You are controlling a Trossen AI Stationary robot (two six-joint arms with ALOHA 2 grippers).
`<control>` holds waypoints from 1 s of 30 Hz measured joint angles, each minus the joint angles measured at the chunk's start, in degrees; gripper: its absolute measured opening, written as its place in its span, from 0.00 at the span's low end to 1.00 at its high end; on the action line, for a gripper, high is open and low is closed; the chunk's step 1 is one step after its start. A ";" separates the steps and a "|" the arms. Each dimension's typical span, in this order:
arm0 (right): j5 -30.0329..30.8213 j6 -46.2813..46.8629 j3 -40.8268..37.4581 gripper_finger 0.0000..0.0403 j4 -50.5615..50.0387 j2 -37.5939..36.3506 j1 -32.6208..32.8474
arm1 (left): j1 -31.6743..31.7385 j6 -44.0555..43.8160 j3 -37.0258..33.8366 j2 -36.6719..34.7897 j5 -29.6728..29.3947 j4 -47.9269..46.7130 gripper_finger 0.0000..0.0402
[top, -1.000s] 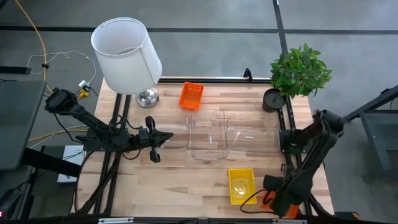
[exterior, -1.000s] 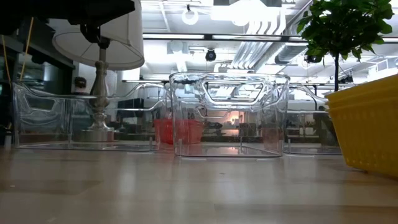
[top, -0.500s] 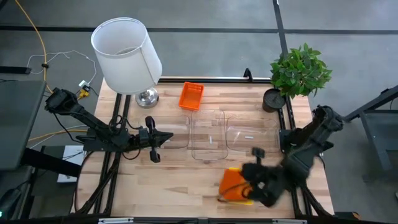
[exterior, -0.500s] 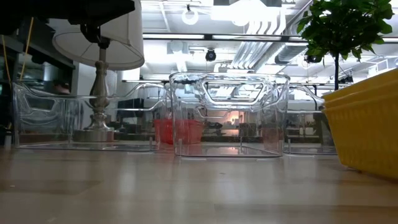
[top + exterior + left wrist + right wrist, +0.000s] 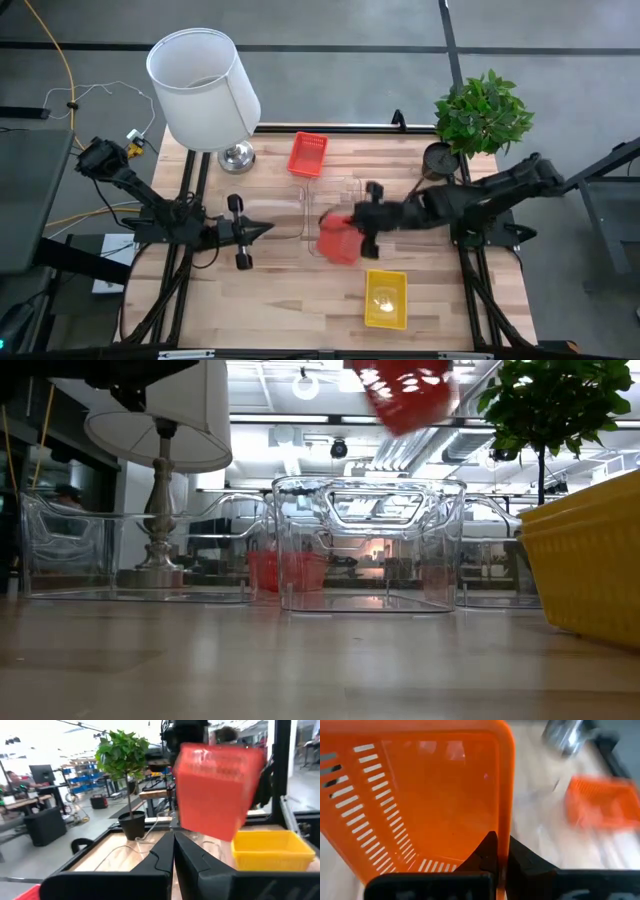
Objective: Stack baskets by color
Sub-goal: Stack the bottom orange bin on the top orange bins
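The right pincer [image 5: 358, 232] is clamping the rim of a red basket [image 5: 338, 240] and holding it in the air above the middle clear bin [image 5: 335, 215], at the worktop's [image 5: 280, 290] centre. A second red basket [image 5: 308, 155] is lying near the far edge, and a yellow basket [image 5: 385, 297] near the front edge. The left pincer [image 5: 268, 230], fingers pressed together and holding nothing, is hovering by the left edge.

Setting: a robotics lab or industrial workshop, as we read it. We note exposed ceiling ducts [image 5: 420, 445] and strip lighting above, a monitor [image 5: 41, 773] on a workbench, blue storage racks [image 5: 85, 770], metal frames, people at distant stations, a wooden table [image 5: 290, 290] dressed with a lamp [image 5: 203, 90] and potted plant [image 5: 482, 115].
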 joint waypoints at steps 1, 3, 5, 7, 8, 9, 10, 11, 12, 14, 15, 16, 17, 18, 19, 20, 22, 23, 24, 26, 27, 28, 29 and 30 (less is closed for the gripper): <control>-0.81 -1.52 -2.53 0.00 5.50 -1.05 -1.50 | -0.58 0.93 0.02 0.00 -0.96 -0.38 0.00; -2.02 -3.23 -7.69 0.00 15.59 -2.47 -4.31 | -1.34 1.67 0.02 0.00 -2.28 -2.08 0.00; -2.09 -2.57 -11.60 0.00 24.15 -2.96 -6.99 | -1.57 1.22 0.02 0.00 -2.27 -4.10 0.00; -2.13 -0.04 -13.82 0.00 29.07 -3.03 -9.36 | -1.56 0.07 0.02 0.00 -1.71 -5.18 0.00; -2.15 1.47 -14.47 0.00 30.35 -2.86 -10.39 | -1.40 -0.56 0.02 0.00 -1.20 -5.48 0.00; -2.14 3.11 -14.74 0.00 31.32 -2.39 -11.37 | -1.28 -1.18 0.02 0.00 -0.65 -5.64 0.00; -2.13 4.61 -14.74 0.00 31.42 -1.94 -12.27 | -1.20 -1.52 0.02 0.00 0.04 -5.70 0.00; -2.06 6.10 -14.47 0.00 30.97 -1.40 -13.10 | -1.21 -1.63 0.02 0.00 0.67 -5.79 0.00; -2.08 7.33 -13.69 0.00 30.87 -0.72 -13.90 | -1.22 -1.62 0.02 0.00 1.31 -5.85 0.00; -1.98 8.93 -11.40 0.00 31.05 0.28 -15.48 | -1.45 -1.38 0.02 0.00 2.17 -6.00 0.00; -1.63 9.53 -9.74 0.00 31.20 0.80 -16.21 | -1.50 -1.37 0.02 0.00 2.43 -6.01 0.00; -0.99 10.07 -8.12 0.00 31.20 1.41 -17.03 | -1.52 -1.35 0.02 -0.04 2.56 -6.02 0.00; -0.60 10.53 -6.39 0.00 30.60 2.13 -17.95 | -1.50 -1.13 0.02 -0.31 2.54 -6.11 0.00; -0.27 11.35 -4.70 0.00 29.54 3.01 -18.96 | -1.50 -0.73 0.02 -0.59 2.52 -6.01 0.00; 0.32 12.48 -2.93 0.00 28.26 4.10 -20.02 | -1.50 -0.37 0.02 -0.76 2.50 -5.90 0.00; 0.68 13.73 -1.21 0.00 27.01 5.19 -21.06 | -1.50 -0.29 0.02 -0.86 2.26 -6.03 0.00; 0.66 15.58 2.88 0.00 23.83 7.98 -23.12 | -1.50 -0.29 0.02 -1.35 2.06 -6.04 0.00; 0.38 16.46 4.90 0.00 21.94 9.52 -24.12 | -1.50 -0.30 0.02 -1.65 2.06 -6.01 0.00; 0.38 17.56 6.99 0.00 19.38 11.34 -25.08 | -1.50 -0.29 0.02 -1.85 2.07 -6.01 0.00; 0.29 20.15 11.32 0.00 14.68 15.59 -26.96 | -1.50 -0.50 0.02 -1.90 2.08 -6.09 0.00; 0.27 22.24 13.41 0.00 12.61 17.77 -27.95 | -1.50 -0.80 0.02 -1.90 2.08 -6.12 0.00; -0.13 24.53 15.63 0.00 10.55 19.84 -28.81 | -1.50 -1.31 0.02 -1.90 2.08 -6.16 0.00; -0.68 26.23 17.66 0.00 9.05 21.83 -29.62 | -1.50 -1.72 0.02 -1.90 2.08 -6.53 0.00; -1.45 26.79 19.47 0.00 8.13 23.61 -30.43 | -1.50 -2.06 0.02 -1.90 2.08 -6.97 0.00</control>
